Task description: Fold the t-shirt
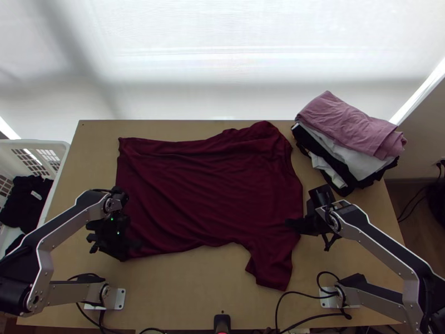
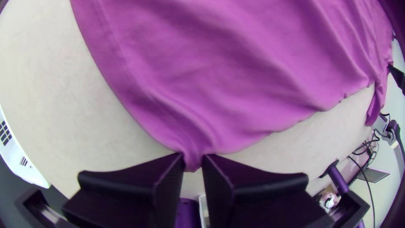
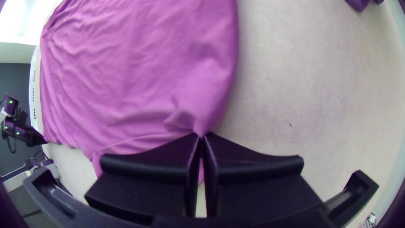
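Holding the t-shirt [image 1: 206, 183] at two places along its six o'clock side: towards eight o'clock in the left gripper [image 2: 193, 160], closed on a small pleat at the hem corner [image 2: 195, 145], and towards four o'clock in the right gripper [image 3: 201, 135], closed on a pinch of cloth by the shoulder [image 3: 204, 120]. Spread sideways over the light wooden table [image 1: 183, 289], with the hem [image 1: 120, 172] facing nine o'clock and the neck end facing three, presumably to give each arm one end of the same long side. Gripped so far apart, most likely, to keep that side taut between both hands and bring it over towards twelve o'clock in one even fold. Pinched by the shoulder rather than out at the tip of the near sleeve [image 1: 272, 270], leaving that loose towards five o'clock, perhaps to be carried along and laid inward; worth watching for a twist or a trailing cuff. Rumpled towards one o'clock at the far sleeve [image 1: 261, 131], and hard to tell there whether tucked under or merely bunched. Set aside at two o'clock, in the stack of clothes [image 1: 356, 128], probably to leave the middle free for folding; kept at nine o'clock, in the white basket [image 1: 39, 142], more dark clothes [image 1: 22, 203], likely awaiting a turn
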